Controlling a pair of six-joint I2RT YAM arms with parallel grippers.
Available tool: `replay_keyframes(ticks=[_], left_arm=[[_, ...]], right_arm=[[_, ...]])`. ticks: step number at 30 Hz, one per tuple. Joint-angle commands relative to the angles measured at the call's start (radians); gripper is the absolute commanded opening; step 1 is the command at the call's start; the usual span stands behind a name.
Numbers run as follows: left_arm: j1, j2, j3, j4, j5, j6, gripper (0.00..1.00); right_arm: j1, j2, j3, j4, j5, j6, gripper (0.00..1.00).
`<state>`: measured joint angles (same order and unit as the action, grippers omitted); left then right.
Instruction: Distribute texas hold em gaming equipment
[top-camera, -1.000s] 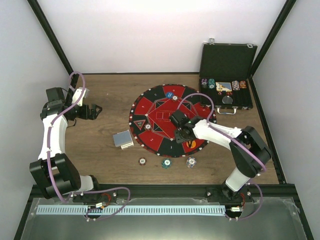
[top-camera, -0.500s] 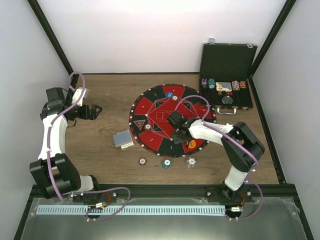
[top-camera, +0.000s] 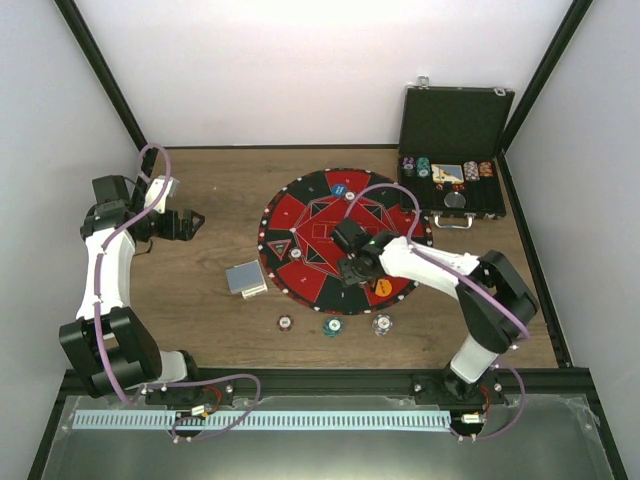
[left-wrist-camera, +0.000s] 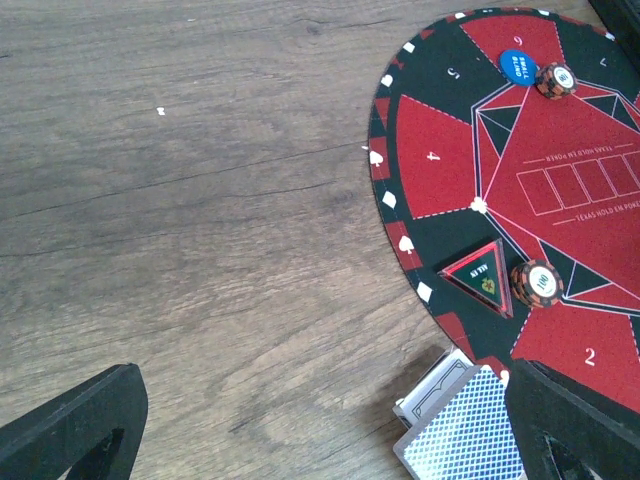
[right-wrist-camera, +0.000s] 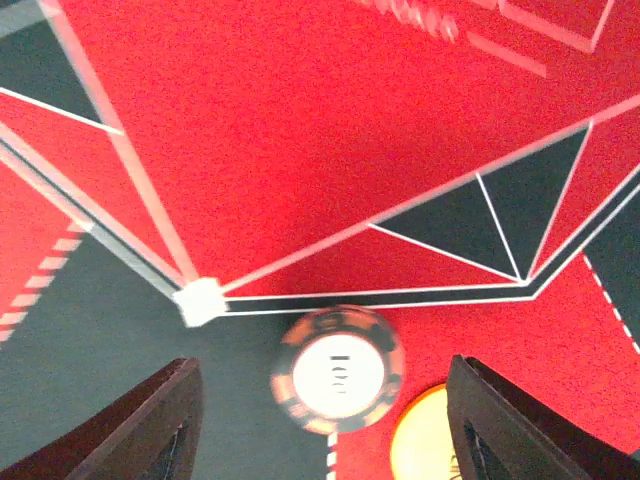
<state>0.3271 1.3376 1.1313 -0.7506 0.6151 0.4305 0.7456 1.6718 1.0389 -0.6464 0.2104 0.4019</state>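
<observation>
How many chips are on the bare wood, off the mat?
3, in a row by the mat's near edge: left chip, middle chip, right chip. The right arm may hide more.

Worktop (left-wrist-camera: 200, 200): wood grain, matt, faintly rough. Round mat (right-wrist-camera: 300, 120): red-and-black felt-like cloth, matt. Poker chip (right-wrist-camera: 338, 372): smooth plastic, slight sheen. Cards (left-wrist-camera: 465, 440): smooth printed paper. Case (top-camera: 455, 118), upper right: metal edging.

We're seeing a striped poker chip (right-wrist-camera: 337, 370) lying flat just beside the orange round button (right-wrist-camera: 425, 440) on the red-and-black mat (top-camera: 300, 215); grey-blue-backed card stack (top-camera: 246, 278) sitting just off its edge.
</observation>
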Motion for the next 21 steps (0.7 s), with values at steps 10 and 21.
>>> replay_keyframes(ticks=[10, 21], left_arm=[[0.006, -0.014, 0.024, -0.003, 0.022, 0.013, 1.0], [0.006, -0.014, 0.021, -0.002, 0.025, 0.012, 1.0]], right_arm=[[0.377, -0.085, 0.069, -0.102, -0.063, 0.186, 0.78], [0.394, -0.094, -0.03, -0.088, -0.072, 0.221, 0.77]])
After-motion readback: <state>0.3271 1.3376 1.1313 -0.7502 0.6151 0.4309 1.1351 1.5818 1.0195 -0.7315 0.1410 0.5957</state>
